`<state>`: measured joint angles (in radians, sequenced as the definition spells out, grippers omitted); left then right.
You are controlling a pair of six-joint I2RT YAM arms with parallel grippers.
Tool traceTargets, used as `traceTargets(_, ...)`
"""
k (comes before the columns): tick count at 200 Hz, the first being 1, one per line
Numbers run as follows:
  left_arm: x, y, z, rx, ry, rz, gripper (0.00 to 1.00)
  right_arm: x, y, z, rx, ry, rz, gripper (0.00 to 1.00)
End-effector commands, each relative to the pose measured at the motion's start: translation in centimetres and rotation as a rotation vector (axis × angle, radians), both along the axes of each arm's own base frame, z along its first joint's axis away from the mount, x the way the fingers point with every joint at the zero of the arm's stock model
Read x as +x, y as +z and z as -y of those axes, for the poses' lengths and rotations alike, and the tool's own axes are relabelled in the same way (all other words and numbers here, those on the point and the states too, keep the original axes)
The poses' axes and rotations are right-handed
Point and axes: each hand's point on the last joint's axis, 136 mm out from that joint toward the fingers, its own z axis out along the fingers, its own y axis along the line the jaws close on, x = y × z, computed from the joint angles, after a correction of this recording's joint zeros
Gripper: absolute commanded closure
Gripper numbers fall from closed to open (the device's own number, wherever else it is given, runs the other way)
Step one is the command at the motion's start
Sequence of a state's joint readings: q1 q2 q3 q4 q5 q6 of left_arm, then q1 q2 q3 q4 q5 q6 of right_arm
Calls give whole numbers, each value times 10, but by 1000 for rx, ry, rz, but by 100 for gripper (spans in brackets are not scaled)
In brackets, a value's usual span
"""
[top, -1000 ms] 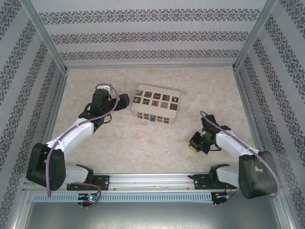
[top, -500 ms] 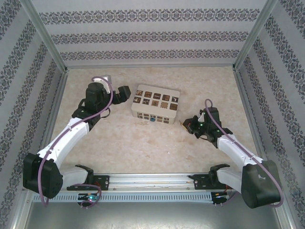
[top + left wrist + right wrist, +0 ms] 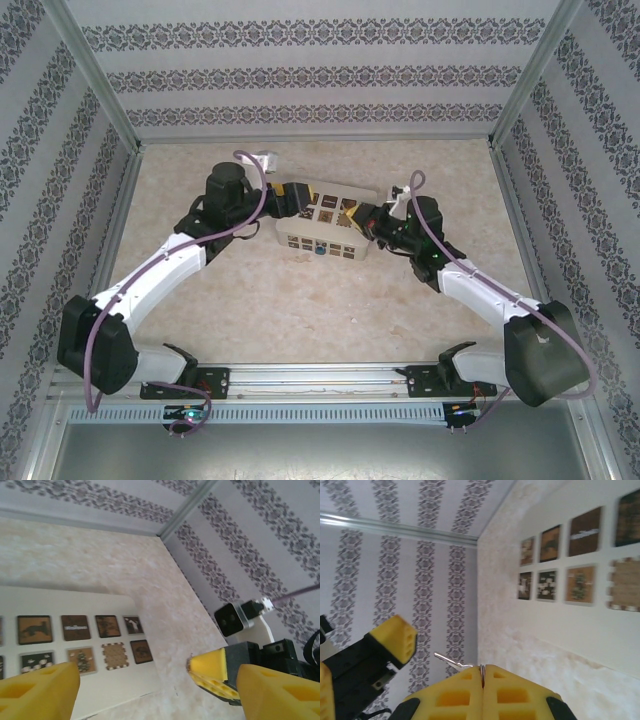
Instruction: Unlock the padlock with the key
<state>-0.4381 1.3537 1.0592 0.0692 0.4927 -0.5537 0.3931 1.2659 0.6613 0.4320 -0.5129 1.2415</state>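
The right gripper [image 3: 482,680] is clenched on the key [image 3: 448,661]. In the right wrist view its 2 yellow pads meet flat. A thin silvery sliver sticks out from between them, its long axis slanting up and away from the cream box [image 3: 327,222].

The padlock [image 3: 319,250] is a teal speck against the near face of the box, about midway along it. In the top view the right gripper is at the box's right end. The padlock therefore lies to its left, on the side of the box nearer the arm bases. I judge that the key's tip must be turned round to face the padlock before any insertion.

The left gripper [image 3: 306,197] hovers over the left part of the box top, fingers spread with nothing between them. It is farther from the padlock than the right one.

The top view gives the padlock's place on the box. The right wrist view gives the key's blade and ring close up. The left wrist view gives the spread of the left fingers above the box's patterned top. I cannot tell which way the keyhole faces.
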Motion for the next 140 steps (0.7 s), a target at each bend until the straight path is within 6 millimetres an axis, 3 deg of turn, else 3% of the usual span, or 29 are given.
traceTargets(1, -2, 18, 21, -44, -71, 33, 22, 7, 21, -10, 35, -9, 66, 100)
traceTargets(78, 4, -2, 61, -96, -158, -63, 38, 4, 17, -22, 40, 18, 57, 100)
traceTargets(140, 3, -15, 77, -100, -190, -93, 50, 1, 18, -24, 42, 19, 58, 100)
